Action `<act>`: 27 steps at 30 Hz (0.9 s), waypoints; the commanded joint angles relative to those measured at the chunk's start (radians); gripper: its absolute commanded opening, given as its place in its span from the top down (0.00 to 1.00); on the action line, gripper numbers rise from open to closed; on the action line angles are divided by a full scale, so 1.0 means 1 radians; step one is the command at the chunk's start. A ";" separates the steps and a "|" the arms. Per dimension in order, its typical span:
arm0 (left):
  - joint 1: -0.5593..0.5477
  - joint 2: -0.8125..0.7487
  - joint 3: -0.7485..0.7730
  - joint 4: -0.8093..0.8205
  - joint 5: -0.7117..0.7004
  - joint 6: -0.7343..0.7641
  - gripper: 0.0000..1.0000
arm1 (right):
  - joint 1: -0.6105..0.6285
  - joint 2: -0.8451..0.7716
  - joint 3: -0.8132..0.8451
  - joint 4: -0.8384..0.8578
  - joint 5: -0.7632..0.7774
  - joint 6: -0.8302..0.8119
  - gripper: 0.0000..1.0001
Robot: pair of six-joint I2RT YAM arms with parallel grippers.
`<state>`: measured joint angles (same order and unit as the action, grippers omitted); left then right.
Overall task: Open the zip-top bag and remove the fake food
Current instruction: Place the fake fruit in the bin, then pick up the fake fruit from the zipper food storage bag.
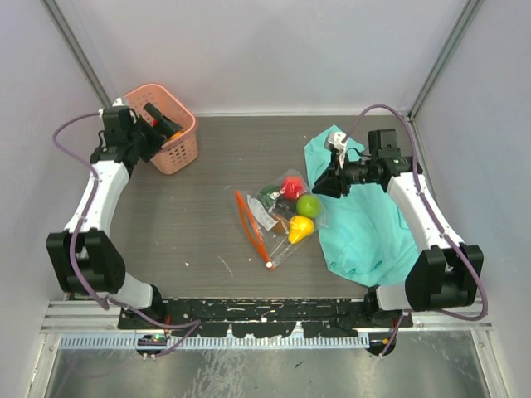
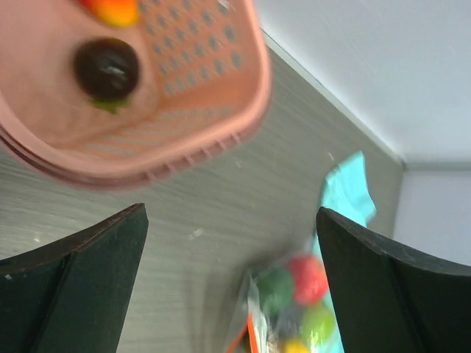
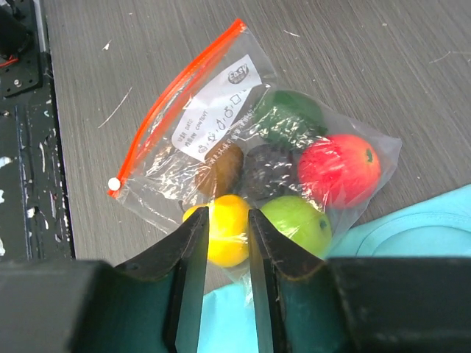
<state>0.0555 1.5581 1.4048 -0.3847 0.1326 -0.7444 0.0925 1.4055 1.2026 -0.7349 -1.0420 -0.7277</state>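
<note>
Pink basket, clear bag and teal cloth lie across a grey table, an arm at each side.

Upper left of the top view, the left gripper [image 1: 162, 124] hangs over the pink basket [image 1: 170, 151] with its fingers [image 2: 88, 279] spread wide and empty; a dark round piece [image 2: 107, 68] lies in the basket. At centre frame the zip-top bag [image 1: 259, 217] lies flat on the table with the fake food [image 1: 294, 207] inside, well apart from those fingers, its red-orange zip strip [image 3: 176, 95] along the left edge and the white slider [image 3: 113, 184] at the lower end. Right of centre, the right gripper [image 1: 325, 184] sits at the bag's right edge beside the teal cloth [image 1: 365, 232], fingers narrowly parted, gripping nothing, a yellow fruit [image 3: 224, 239] showing between them.
</note>
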 commanded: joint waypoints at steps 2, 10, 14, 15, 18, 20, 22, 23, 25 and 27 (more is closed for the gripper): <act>0.016 -0.256 -0.212 0.367 0.441 0.062 0.02 | -0.009 -0.126 -0.064 0.044 -0.032 -0.039 0.64; 0.011 -0.466 -0.434 0.541 0.710 -0.102 0.02 | -0.013 -0.224 -0.152 0.076 -0.040 -0.022 0.57; -0.006 -0.592 -0.523 0.485 0.707 -0.074 0.01 | -0.013 -0.255 -0.127 -0.103 0.036 -0.148 0.56; -0.020 -0.626 -0.544 0.471 0.694 -0.069 0.00 | -0.013 -0.261 -0.112 -0.159 0.063 -0.183 0.56; -0.093 -0.650 -0.572 0.376 0.643 -0.026 0.01 | -0.013 -0.277 -0.080 -0.286 0.120 -0.262 0.54; -0.128 -0.664 -0.616 0.457 0.606 0.011 0.00 | -0.013 -0.295 -0.107 -0.259 0.122 -0.272 0.53; -0.131 -0.650 -0.619 0.493 0.649 0.029 0.01 | -0.013 -0.303 -0.126 -0.205 0.089 -0.282 0.53; -0.133 -0.638 -0.609 0.486 0.695 0.055 0.02 | -0.013 -0.303 -0.131 -0.174 0.060 -0.281 0.53; -0.147 -0.634 -0.622 0.420 0.718 0.129 0.04 | -0.013 -0.298 -0.158 -0.079 -0.003 -0.250 0.53; -0.174 -0.649 -0.691 0.443 0.683 0.126 0.16 | -0.012 -0.283 -0.174 0.003 -0.105 -0.197 0.53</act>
<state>-0.0849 0.9276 0.7826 0.0303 0.7967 -0.7048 0.0826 1.1183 1.0523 -0.8909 -0.9867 -0.9604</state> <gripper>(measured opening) 0.931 0.469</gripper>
